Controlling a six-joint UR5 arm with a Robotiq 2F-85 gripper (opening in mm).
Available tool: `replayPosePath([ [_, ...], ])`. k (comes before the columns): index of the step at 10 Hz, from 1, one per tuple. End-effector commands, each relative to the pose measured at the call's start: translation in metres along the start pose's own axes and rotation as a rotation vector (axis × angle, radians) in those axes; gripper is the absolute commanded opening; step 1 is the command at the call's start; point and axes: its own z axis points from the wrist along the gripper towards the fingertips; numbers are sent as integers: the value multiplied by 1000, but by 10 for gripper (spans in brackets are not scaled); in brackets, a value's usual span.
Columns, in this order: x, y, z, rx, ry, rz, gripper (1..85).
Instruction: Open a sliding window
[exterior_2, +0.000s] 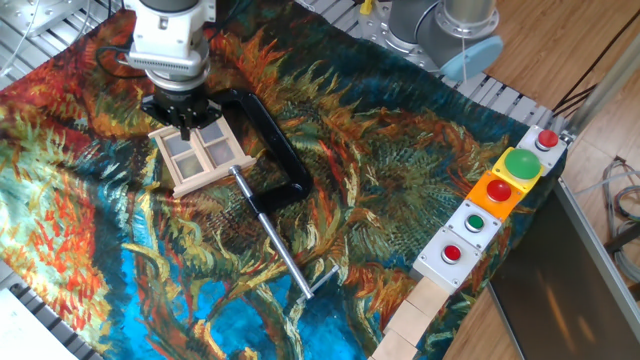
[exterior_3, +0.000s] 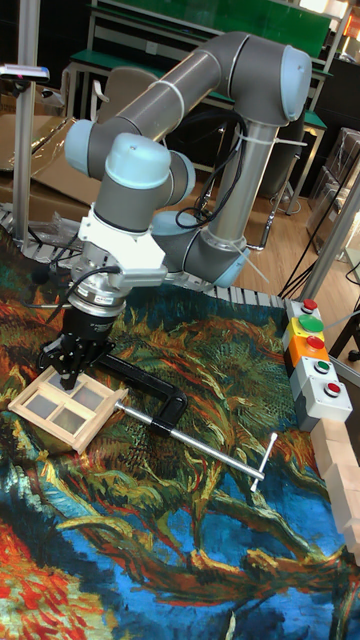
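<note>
The sliding window (exterior_2: 201, 157), a pale wooden frame with 4 greyish panes, lies flat on the painted tablecloth (exterior_2: 400, 170), just beside a black C-clamp (exterior_2: 268, 150) whose steel rod (exterior_2: 275, 240) runs toward the near edge. The gripper (exterior_2: 183, 112) points straight down over the window's far edge, fingertips at or just above the frame. Its jaws are pressed together. A row of button boxes (exterior_2: 497, 200) sits well apart.
</note>
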Motion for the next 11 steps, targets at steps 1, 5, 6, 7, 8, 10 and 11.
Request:
replayPosePath([
  [1,1,-3,1,1,-20,12,13],
  [5,0,0,1,-13,-23,38,13],
  [6,4,5,3,-26,-6,55,13],
  [7,7,12,8,-39,4,67,13],
  [8,17,16,11,-44,29,77,13],
  [10,37,26,12,-49,29,99,13],
  [11,40,31,13,-66,11,111,13],
])
